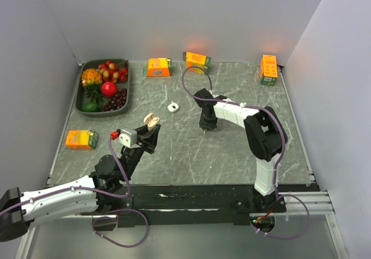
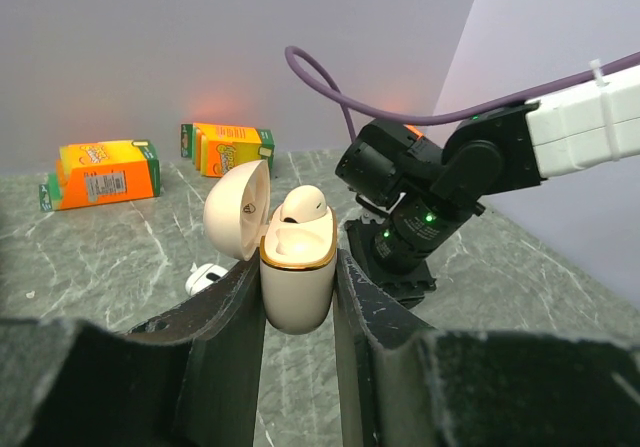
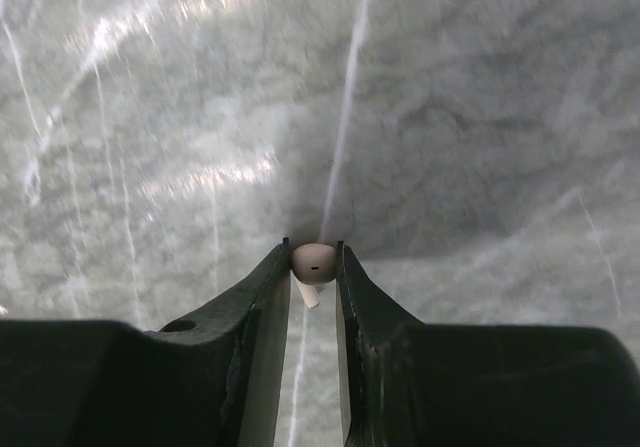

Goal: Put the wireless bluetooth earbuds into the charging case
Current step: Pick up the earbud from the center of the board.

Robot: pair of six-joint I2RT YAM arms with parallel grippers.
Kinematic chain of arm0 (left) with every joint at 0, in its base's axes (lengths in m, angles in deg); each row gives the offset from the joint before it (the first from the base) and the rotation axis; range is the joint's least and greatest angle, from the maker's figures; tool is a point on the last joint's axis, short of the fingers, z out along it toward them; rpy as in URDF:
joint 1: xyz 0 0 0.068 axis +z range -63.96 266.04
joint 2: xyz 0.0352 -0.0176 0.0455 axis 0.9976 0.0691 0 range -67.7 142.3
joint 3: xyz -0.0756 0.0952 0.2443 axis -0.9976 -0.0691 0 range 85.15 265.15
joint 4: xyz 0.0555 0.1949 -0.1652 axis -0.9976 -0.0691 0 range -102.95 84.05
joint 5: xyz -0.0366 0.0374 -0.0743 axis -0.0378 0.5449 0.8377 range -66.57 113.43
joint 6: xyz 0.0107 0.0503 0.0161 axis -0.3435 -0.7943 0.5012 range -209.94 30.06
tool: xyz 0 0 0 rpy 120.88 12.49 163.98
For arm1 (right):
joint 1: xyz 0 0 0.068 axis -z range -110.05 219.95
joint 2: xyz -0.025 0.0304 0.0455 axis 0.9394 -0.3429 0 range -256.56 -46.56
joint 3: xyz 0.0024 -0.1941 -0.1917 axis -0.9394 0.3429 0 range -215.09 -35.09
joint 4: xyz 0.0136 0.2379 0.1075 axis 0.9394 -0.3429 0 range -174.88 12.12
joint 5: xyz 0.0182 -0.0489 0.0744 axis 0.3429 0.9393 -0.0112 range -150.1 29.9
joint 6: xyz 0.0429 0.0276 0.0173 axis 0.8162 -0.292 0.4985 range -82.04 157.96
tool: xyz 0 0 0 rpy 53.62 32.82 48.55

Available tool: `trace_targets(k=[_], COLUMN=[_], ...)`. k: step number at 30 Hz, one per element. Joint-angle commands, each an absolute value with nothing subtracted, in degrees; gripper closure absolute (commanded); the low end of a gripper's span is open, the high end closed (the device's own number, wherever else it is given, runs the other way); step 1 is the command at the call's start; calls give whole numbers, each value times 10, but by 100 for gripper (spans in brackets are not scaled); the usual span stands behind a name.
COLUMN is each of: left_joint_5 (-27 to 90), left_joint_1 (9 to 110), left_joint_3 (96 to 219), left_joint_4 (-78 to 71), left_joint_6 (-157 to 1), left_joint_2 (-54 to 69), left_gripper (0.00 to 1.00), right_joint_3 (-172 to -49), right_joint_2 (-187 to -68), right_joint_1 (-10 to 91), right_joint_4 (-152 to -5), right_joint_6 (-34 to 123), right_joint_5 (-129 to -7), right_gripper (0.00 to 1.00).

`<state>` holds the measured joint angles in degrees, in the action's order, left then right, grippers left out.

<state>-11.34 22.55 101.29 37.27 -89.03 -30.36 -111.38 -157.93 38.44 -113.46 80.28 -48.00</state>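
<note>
My left gripper is shut on the beige charging case, held upright above the table with its lid swung open to the left. One white earbud sits in the case. From above, the case shows left of centre at the tip of the left gripper. My right gripper points straight down at the table near the middle. In its wrist view the right gripper is shut on the round head of a second earbud, whose stem hangs below between the fingers.
A dark tray of fruit stands at the back left. Orange cartons stand at the back, at the back right and at the left. A small white rounded piece lies between the two grippers.
</note>
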Motion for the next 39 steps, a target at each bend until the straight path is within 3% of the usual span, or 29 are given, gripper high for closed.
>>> trace_targets(k=[1,10,19,27,39], left_joint_5=[-112,-121,-92,-47,-9], left_joint_1=[223,223,226,230,254], left_joint_3=[1023,1021,1037,1085,1152], left_joint_4=[387,405,465,517,596], left_joint_6=[-886,-893,-923,-928,-903], left_joint_2=[-305,-293,-260,-192,-108], left_gripper=[99,99,99,99,99], right_joint_3=[-1107,-1065,-920,-871,-784], right_joint_2=[-1482,-1299,-1076,-1000,-980], right_joint_1=[376,346,244,197,188], right_joint_4=[-1152,-1050,-722,-567,-278], right_joint_6=[790,724,573,532,554], right_joint_5=[-466,-459,-426,-466,-576], right_gripper=[100,100,100,100,100])
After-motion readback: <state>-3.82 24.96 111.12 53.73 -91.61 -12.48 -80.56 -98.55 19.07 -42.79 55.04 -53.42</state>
